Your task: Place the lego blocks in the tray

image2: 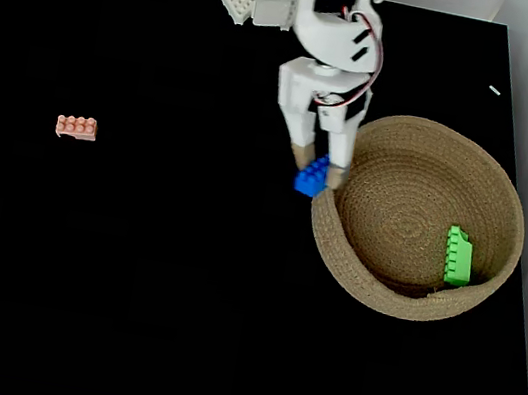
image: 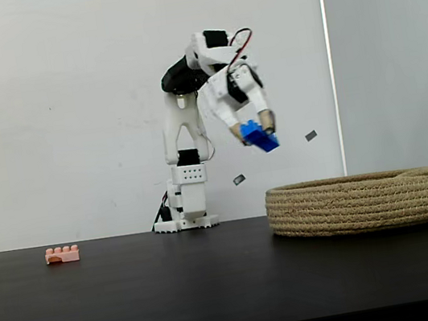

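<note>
While three lego bricks can be counted in all, one of each colour, they sit in three separate places. The blue brick (image: 260,136) is off the table, clamped between the two fingers of the gripper (image: 255,131) at centre right of the side-on fixed view, tilted with its lower end toward the right. In the top-down fixed view the same blue brick (image2: 311,177) shows just left of the tray's rim, at centre frame, with the gripper (image2: 316,169) closed on it from above. The green brick (image2: 457,256) lies inside the tray, near its right wall, in the right half of the top-down view. The pink brick (image: 62,254) rests studs-up on the table at the left of the side-on view, well apart from everything else; in the top-down view the pink brick (image2: 76,128) is at the left, level with the gripper.

One tray (image: 357,202), a round coiled-rope basket, stands on the table at the lower right of the side-on view; the blue brick hangs above and just left of its rim. From above, the tray (image2: 400,160) fills the right centre.

One white arm (image: 185,132) rises from its base at the back of the black table (image: 218,290) and bends over toward the tray. A pale wall (image: 68,110) stands behind.
</note>
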You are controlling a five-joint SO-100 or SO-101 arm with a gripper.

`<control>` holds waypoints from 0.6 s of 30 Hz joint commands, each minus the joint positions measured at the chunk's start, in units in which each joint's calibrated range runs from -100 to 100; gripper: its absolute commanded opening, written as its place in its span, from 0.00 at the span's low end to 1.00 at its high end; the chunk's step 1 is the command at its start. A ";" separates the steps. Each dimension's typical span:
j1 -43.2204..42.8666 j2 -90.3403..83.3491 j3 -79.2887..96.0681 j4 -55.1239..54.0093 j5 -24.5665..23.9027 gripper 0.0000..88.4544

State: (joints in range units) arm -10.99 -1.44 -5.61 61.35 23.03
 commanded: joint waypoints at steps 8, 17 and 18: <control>-13.00 -2.00 2.37 -8.91 0.10 0.33; -2.69 -6.73 3.65 -2.66 -2.88 0.36; -0.05 -8.02 3.83 -1.16 -3.52 0.36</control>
State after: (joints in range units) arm -18.24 -1.70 -1.02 57.04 21.37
